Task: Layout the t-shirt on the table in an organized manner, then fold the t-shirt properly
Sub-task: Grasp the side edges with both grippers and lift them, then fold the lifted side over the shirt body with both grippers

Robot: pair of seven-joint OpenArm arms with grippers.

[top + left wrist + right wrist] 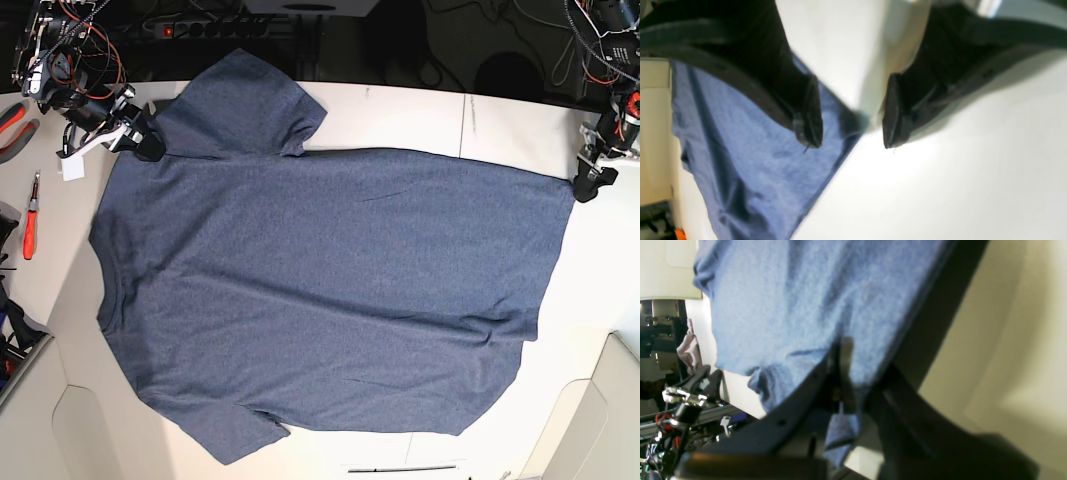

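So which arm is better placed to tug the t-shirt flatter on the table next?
The right gripper, I'd say: it is shut on the t-shirt at the shoulder by the sleeve. The left gripper stands open at the hem corner, holding nothing, so it would need to grasp first.

Bare tabletop (pixel 420 115) lies open beyond the t-shirt (pixel 320 300), so I can pass there. Red-handled tools (pixel 30 225) and cables (pixel 85 45) crowd the far-left edge.
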